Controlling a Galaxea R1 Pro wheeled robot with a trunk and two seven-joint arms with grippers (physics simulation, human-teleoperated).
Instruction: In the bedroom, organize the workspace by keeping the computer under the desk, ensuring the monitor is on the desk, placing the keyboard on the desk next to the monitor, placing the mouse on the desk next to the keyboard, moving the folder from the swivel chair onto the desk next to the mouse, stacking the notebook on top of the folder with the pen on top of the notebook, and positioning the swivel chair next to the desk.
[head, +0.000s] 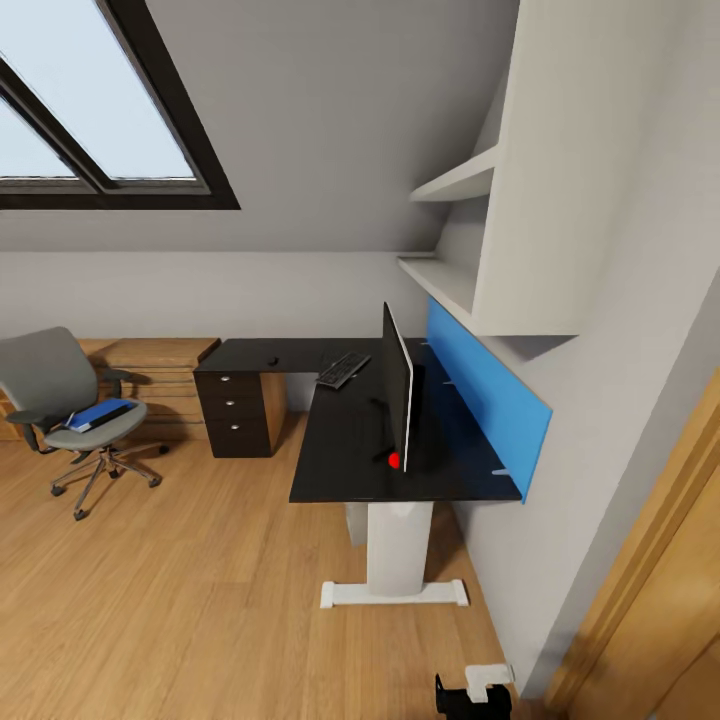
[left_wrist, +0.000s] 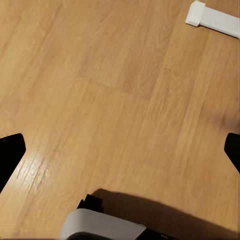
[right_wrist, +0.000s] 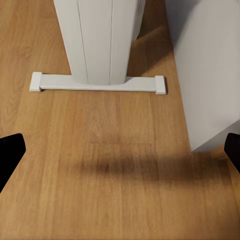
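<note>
Both grippers are spread wide open over bare wood floor, left gripper (left_wrist: 120, 150) and right gripper (right_wrist: 120, 150), the right one facing the white leg (right_wrist: 97, 40) of the glossy black L-shaped desk (head: 340, 440). On that desk stands the wide thin black monitor (head: 397, 390), with the slim grey keyboard (head: 343, 369) just behind it. Well left of the desk, the grey swivel chair (head: 50, 385) holds the flat bright blue folder (head: 100, 413).

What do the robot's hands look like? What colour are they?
Each pincer has two black fingers. In the left wrist view, the fingertips show as dark, pointed shapes at the picture's edges, well apart. The right pincer's fingertips look the same. A black and white robot part pokes in low in the head view.
</note>
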